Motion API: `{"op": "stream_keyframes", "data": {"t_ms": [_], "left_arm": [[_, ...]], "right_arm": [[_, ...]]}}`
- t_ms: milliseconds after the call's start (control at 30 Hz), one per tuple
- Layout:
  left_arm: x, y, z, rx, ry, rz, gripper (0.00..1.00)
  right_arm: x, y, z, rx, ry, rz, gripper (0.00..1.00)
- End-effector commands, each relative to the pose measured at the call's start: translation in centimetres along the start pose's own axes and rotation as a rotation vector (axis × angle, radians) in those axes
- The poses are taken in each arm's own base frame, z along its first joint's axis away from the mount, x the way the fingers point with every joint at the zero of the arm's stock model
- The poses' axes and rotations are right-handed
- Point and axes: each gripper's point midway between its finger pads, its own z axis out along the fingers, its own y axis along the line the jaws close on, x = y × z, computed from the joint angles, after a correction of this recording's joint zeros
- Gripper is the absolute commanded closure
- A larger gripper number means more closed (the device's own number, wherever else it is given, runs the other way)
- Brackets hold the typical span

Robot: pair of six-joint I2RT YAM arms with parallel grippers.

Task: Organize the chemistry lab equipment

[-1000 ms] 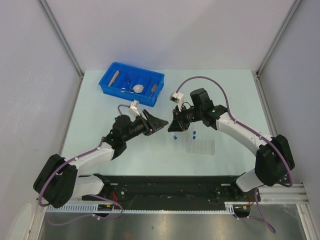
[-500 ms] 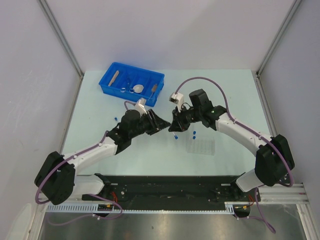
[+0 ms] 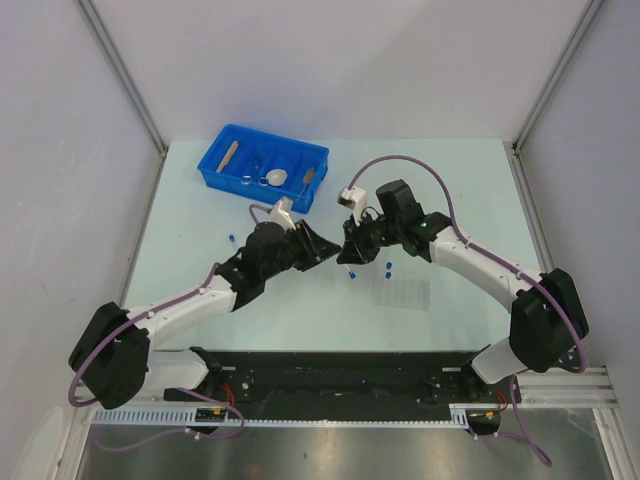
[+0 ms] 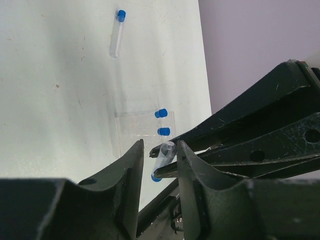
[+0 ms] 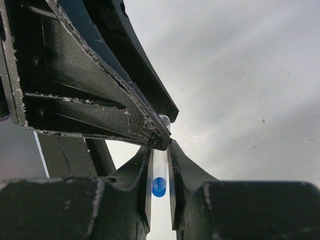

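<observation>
Evidently the right tool was clamped on a small blue-capped tube in the air above the counter, while the left tool stood a little apart around its round end, so an early release could have let it fall or tilt.

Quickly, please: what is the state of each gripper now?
Right gripper: shut on a blue-capped tube.
Left gripper: open, around that tube's clear end.

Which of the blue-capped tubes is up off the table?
The tube pinched by its capped end in the right gripper; the others stand in the rack or lie flat.
</observation>
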Motion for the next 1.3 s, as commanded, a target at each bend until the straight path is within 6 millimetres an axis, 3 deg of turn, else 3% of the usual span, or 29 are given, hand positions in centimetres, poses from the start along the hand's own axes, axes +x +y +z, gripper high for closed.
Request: {"op": "stream_keyframes", "data": {"t_ms": [0, 133, 367, 467, 567, 600, 667, 733, 900, 1067, 1267], "left_arm": [[-0.5, -0.2, 0.4, -0.017, -0.041, -0.001, 0.65], [-0.1, 0.0, 0.5, -0.004, -0.034, -0.022, 0.79], [0.2, 0.1, -0.1, 0.026, -0.053, -0.109, 0.86], [-0.2, -0.1, -0.6, 0.065, -0.084, -0.164, 0.87], [-0.8, 0.0, -1.3, 0.101, -0.128, -0.232, 0.88], [-1.0, 0.1, -1.5, 0.106, -0.142, -0.247, 0.88], [-1.7, 0.6, -2.1, 0.117, -0.184, -0.283, 0.88], [-2.4, 0.6, -2.7, 0.146, -0.222, -0.335, 0.88], [-3.7, 1.7, -4.2, 0.210, -0.308, -0.454, 0.88], [-4.4, 2.1, -4.8, 0.246, -0.349, -0.542, 0.88], [-4.9, 2.8, -5.2, 0.286, -0.384, -0.653, 0.88]], "right_arm": [[-1.3, 0.1, 0.1, 0.015, -0.040, -0.018, 0.92], [-1.4, -0.3, 0.2, 0.033, -0.042, -0.013, 0.92], [-1.3, -0.3, 0.1, 0.035, -0.041, -0.020, 0.86], [-1.4, 0.0, 0.0, 0.017, -0.041, -0.037, 0.73], [-1.7, 1.0, -0.8, -0.049, -0.056, -0.050, 0.49], [-2.1, 1.3, -1.2, -0.071, -0.070, -0.053, 0.34], [-2.3, 2.0, -1.9, -0.140, -0.088, -0.054, 0.20], [-2.7, 2.3, -2.3, -0.169, -0.105, -0.047, 0.14], [-3.1, 2.0, -2.3, -0.160, -0.115, 0.023, 0.11], [-3.4, 1.0, -0.9, -0.087, -0.122, 0.146, 0.15], [-2.4, 1.3, 0.9, -0.068, -0.094, 0.204, 0.18]]}}
